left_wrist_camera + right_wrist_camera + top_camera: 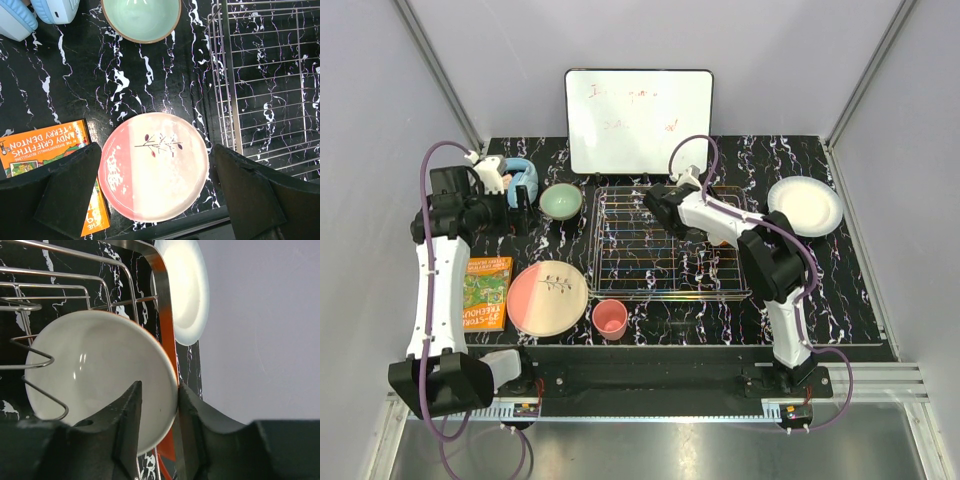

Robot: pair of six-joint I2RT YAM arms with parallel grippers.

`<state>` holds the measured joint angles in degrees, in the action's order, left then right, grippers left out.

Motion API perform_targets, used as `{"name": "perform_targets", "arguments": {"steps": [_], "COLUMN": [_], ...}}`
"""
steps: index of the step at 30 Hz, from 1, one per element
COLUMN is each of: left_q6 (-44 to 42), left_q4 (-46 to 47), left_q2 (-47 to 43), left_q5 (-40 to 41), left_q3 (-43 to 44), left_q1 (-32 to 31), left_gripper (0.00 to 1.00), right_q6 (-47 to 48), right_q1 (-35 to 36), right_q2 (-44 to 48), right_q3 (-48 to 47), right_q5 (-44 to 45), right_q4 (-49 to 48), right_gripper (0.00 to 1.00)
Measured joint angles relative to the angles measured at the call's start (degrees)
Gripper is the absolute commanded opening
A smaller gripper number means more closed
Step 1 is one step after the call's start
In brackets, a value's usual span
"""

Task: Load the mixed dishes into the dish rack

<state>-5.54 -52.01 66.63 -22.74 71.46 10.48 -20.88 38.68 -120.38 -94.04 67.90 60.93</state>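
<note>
Inside dish rack [660, 250], right gripper [159, 388] straddles orange bowl [95, 375] rim; grip unclear.
Left gripper [157, 152] wide open over pink plate [150, 175], rack's 8 o'clock.

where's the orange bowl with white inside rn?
Right wrist view: the orange bowl with white inside sits in the silver wire dish rack, by the rim nearest the round white plate, with the right gripper straddling its edge.

I see the silver wire dish rack [670, 262] at centre frame; the orange bowl with white inside [95, 372] stands tilted among its wires. The mint-green bowl [561, 201] sits upper left of it, the large pink plate [548, 298] and small pink cup [610, 319] lower left, the white plate [805, 206] right.
</note>
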Motion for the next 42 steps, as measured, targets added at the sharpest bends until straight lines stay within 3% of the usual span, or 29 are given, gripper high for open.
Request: {"name": "perform_targets", "arguments": {"steps": [2,10,15,18,25,29,33,42], "left_q6": [-0.02,-0.48,-0.46,-0.46,-3.34,-7.21,-12.0,-18.47], "left_q4": [0.2,1.05,3.17,5.64,14.14,18.6,22.75,25.7], "left_q2": [0.59,1.07,1.73,3.37,9.66,15.28,21.09,29.31], "left_q5": [0.0,0.15,0.04,-0.22,6.86,12.76,17.75,22.16], "left_q3": [0.0,0.0,0.0,0.02,0.07,0.07,0.11,2.25], "left_q1": [0.0,0.0,-0.28,-1.44,-12.37,-17.44,-18.25,-18.14], "left_gripper": [0.99,0.99,0.99,0.99,0.99,0.99,0.99,0.98], "right_q6": [-0.2,-2.08,-5.68,-7.72,-10.93,-12.17,-12.61,-12.83], "right_q1": [0.37,1.33,1.51,1.53,1.55,1.62,1.66,1.68], "right_q2": [0.42,3.72,6.36,10.03,30.69,45.59,57.66,60.28], "right_q3": [0.33,0.42,-3.1,-5.49,-4.87,1.77,10.47,16.17], "right_q5": [-0.07,-0.26,-2.12,-4.07,-10.75,-13.29,-14.99,-16.41], "right_q4": [-0.04,1.11,6.73,9.01,5.99,-0.33,-5.64,-8.66], "right_gripper": [0.54,0.6,0.62,0.69,0.73,0.73,0.73,0.72]}}
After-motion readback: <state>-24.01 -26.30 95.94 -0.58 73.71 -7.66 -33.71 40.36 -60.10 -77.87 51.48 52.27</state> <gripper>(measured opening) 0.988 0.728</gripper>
